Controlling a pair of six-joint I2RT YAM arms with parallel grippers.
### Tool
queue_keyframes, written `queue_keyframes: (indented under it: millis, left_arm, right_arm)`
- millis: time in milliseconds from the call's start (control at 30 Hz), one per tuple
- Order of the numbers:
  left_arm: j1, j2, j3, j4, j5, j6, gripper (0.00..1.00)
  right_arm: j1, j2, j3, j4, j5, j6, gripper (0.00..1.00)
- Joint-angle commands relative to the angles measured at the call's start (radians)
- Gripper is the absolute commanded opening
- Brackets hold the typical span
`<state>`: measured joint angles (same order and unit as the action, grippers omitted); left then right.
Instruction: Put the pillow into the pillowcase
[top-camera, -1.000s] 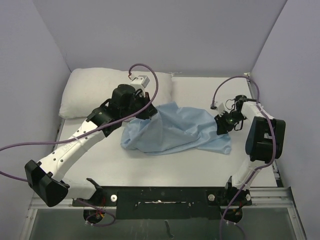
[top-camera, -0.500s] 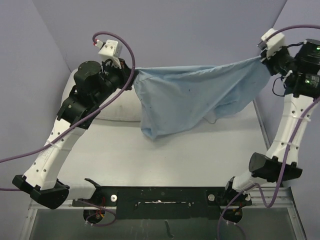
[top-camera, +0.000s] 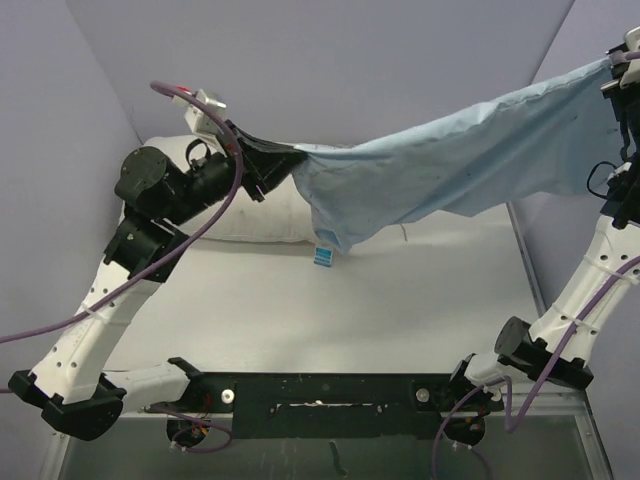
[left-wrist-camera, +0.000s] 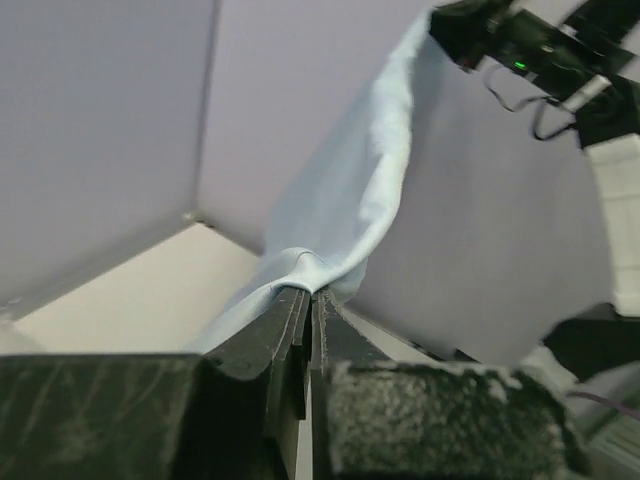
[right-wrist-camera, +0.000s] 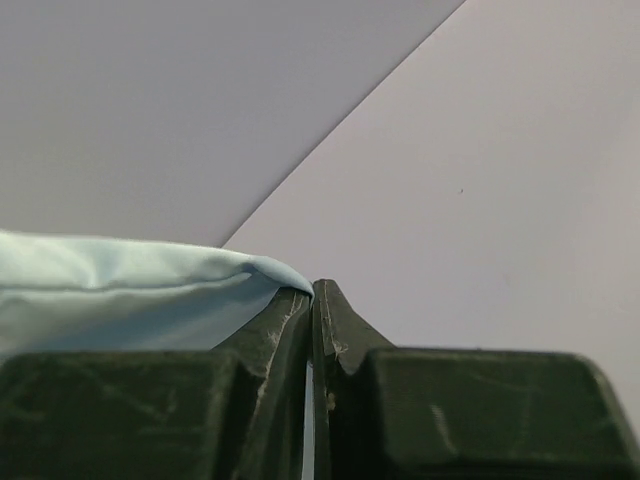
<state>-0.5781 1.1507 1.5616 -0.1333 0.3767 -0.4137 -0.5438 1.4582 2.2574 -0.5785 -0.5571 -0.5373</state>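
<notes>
Blue pillowcase is off the table, strung in the air between both arms. We see it as a stretched band running from just left of 12 o'clock in the top view up to the 2 o'clock corner, rising toward the right.

Left gripper: jaws closed on one edge of the cloth, with fabric bunched right at the tips. The wrist view confirms the pinch.

Right gripper: jaws closed too, with a fold of blue cloth caught between the tips. It sits at the top-right edge of the top view, partly cut off by the frame.

Just right of the left grip, the case sags into a loose fold. A small blue-and-white box sits on the table below its lowest point, near centre. We can't tell which end is the open one.

Pillow lies flat on the table at 10 o'clock, close to the back wall, long side running left-right. The left arm crosses over it, and the hanging cloth hides its right end in the top view. The pillow is outside the case.
</notes>
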Motion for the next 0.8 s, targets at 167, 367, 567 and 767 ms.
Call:
queue_keyframes:
  millis: [167,367,567,767]
  left_arm:
    - [-0.111,0.094,-0.171,0.282,0.148,-0.299,0.00]
    - [-0.061,0.251,-0.369,0.114,-0.190,-0.454,0.00]
    - [-0.054,0.560,-0.113,-0.098,-0.507,-0.386,0.19]
    - [-0.025,0.555,0.081,-0.227,-0.734,-0.163,0.60]
  right_arm:
    - [0.088,0.016,-0.166,0.081,0.010,-0.037,0.00]
    - [0.318,0.189,-0.266,-0.022,0.247,-0.144,0.00]
    - [0.455,0.512,-0.148,-0.022,0.534,-0.140,0.21]
    - [0.465,0.629,0.089,-0.263,0.373,-0.074,0.63]
